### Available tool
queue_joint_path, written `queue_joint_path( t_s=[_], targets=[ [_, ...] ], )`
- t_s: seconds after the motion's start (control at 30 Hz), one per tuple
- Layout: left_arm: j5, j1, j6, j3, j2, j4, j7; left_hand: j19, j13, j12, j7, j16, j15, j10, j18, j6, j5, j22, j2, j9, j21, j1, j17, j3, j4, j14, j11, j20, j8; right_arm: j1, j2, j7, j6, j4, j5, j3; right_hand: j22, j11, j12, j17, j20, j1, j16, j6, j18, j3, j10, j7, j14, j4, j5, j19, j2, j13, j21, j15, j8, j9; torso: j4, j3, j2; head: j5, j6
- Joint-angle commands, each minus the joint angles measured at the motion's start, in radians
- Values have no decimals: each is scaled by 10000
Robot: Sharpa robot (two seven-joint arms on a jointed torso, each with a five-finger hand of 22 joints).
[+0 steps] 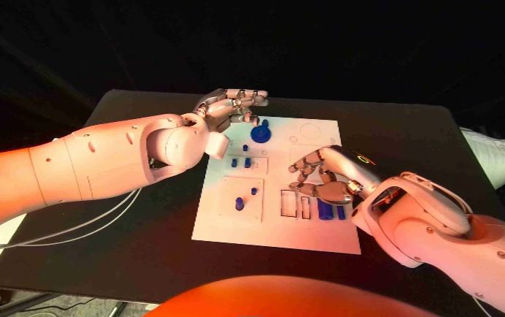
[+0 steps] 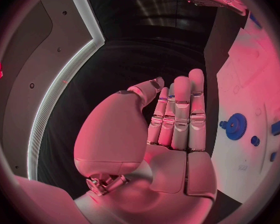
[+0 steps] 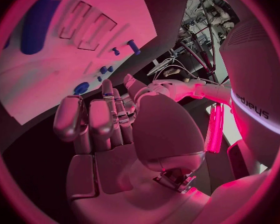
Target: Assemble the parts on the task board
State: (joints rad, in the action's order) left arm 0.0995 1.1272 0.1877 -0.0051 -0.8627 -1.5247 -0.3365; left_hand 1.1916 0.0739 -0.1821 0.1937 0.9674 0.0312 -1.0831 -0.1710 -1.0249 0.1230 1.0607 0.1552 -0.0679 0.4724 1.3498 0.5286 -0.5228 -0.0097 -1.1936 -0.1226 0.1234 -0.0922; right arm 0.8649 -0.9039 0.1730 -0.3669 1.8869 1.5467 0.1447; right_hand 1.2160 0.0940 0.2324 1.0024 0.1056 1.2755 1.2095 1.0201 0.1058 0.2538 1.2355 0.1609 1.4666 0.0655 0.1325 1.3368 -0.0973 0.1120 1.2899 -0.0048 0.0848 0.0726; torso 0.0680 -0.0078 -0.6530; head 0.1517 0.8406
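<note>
The white task board [image 1: 276, 226] lies in the middle of the black table. A blue gear [image 1: 260, 134] stands near its far edge, with small blue pegs [image 1: 242, 162] just nearer and two blue bars [image 1: 333, 212] beside empty slots at the near right. My left hand [image 1: 233, 105] hovers over the board's far left corner, fingers straight and side by side, holding nothing [image 2: 177, 119]. The gear [image 2: 235, 126] lies beside it. My right hand [image 1: 322, 175] hangs over the board's right middle, fingers loosely bent and empty [image 3: 99, 124]. The board [image 3: 65, 64] and a blue bar [image 3: 39, 22] lie beyond the fingertips.
Two small blue pieces [image 1: 243, 200] sit in a raised square at the board's left. Empty rectangular slots [image 1: 295, 204] lie left of the blue bars. Bare black table [image 1: 137, 222] surrounds the board on all sides.
</note>
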Motion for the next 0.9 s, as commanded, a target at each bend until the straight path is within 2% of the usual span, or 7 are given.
queue_joint_path(
  t_s=[0.03, 0.1, 0.17, 0.2, 0.37, 0.53, 0.9],
  targets=[
    [-25, -9, -170, 7, -30, -55, -4, 3, 0, -47, 24, 50, -3, 83, -107, 67, 49, -11, -60, -1, -46, 26, -9, -4, -82, 72, 2, 40, -48, 7, -522, 1134, -141, 232, -1569, 8, 662, -460, 833, 739, -172, -430, 559, 66, -316, -359, 1353, -270, 434, 365, 452, 461, -144, 564, 559, -218, 74, 7, 195, -7, 37, -267, -112],
    [-25, -12, -170, 7, -51, -84, -2, 3, 0, -47, 24, 50, -3, 83, -107, 67, 49, -11, -60, -1, -46, 26, -9, -4, -82, 72, 2, 40, -48, -13, -882, 1572, -120, 343, -1459, 15, 1220, -618, 1801, 1513, -346, -646, 1132, 231, -453, -733, 1657, -436, 555, 645, 959, 823, -230, 1469, 1025, -371, 231, 50, 249, -1, 40, -394, -153],
    [-25, -17, -175, 7, -63, -116, -1, 3, 0, -47, 24, 50, -3, 83, -107, 67, 49, -11, -60, -1, -46, 26, -9, -4, -82, 72, 2, 40, -48, -59, -1171, 2038, -51, 448, -1143, 18, 1607, -705, 4536, 2144, -424, -871, 1577, 344, -546, -1112, 1888, -508, 611, 998, 1316, 1051, -219, 4460, 1339, -429, 385, 103, 297, 9, 44, -520, -174],
    [-25, -20, -176, 7, -67, -130, -1, 3, 0, -47, 24, 50, -3, 83, -107, 67, 49, -11, -60, -1, -46, 26, -9, -4, -82, 72, 2, 40, -48, -82, -1270, 2222, -21, 491, -983, 19, 1774, -717, 6088, 2441, -525, -597, 1819, 274, -559, -1448, 1294, -472, 574, 1302, 1464, 1103, 36, 6291, 1478, -449, 530, 156, 316, 12, 46, -567, -170],
    [-25, -31, -185, 6, -86, -186, 2, 3, 0, -47, 24, 50, -3, 83, -107, 67, 49, -11, -60, -1, -46, 26, -9, -4, -82, 72, 2, 40, -48, -209, -1629, 3190, 326, 676, -39, 20, 2155, -662, 8016, 3024, -389, -694, 2204, 170, -667, -2464, 1048, -506, 615, 2178, 1771, 1298, -44, 8678, 1765, -384, 853, 289, 365, 11, 52, -747, -159],
    [-25, -39, -184, 6, -92, -205, 11, 3, 0, -48, 24, 51, -3, 85, -107, 68, 49, -11, -60, -1, -47, 25, -10, -3, -82, 73, 2, 40, -48, -290, -1645, 3791, 926, 642, 352, 11, 2298, -646, 8512, 3246, -363, -726, 2341, 72, -700, -2887, 1098, -489, 638, 2250, 1727, 1380, 114, 9402, 1871, -362, 996, 346, 309, 2, 46, -914, -126],
    [-26, -43, -207, 6, -79, -238, 5, -10, -5, -85, 40, 64, 23, 139, -97, 105, 39, -30, -74, 0, -75, -92, -33, 72, -28, 99, -17, 60, -63, -334, -1122, 3984, 1376, 274, 484, -50, 2578, -633, 10761, 3912, -333, -593, 2720, -64, -773, -3413, 2054, -477, 739, 2242, 1761, 1564, 468, 11887, 2081, -342, 1233, 433, 233, -16, 33, -958, -125]
  ],
)
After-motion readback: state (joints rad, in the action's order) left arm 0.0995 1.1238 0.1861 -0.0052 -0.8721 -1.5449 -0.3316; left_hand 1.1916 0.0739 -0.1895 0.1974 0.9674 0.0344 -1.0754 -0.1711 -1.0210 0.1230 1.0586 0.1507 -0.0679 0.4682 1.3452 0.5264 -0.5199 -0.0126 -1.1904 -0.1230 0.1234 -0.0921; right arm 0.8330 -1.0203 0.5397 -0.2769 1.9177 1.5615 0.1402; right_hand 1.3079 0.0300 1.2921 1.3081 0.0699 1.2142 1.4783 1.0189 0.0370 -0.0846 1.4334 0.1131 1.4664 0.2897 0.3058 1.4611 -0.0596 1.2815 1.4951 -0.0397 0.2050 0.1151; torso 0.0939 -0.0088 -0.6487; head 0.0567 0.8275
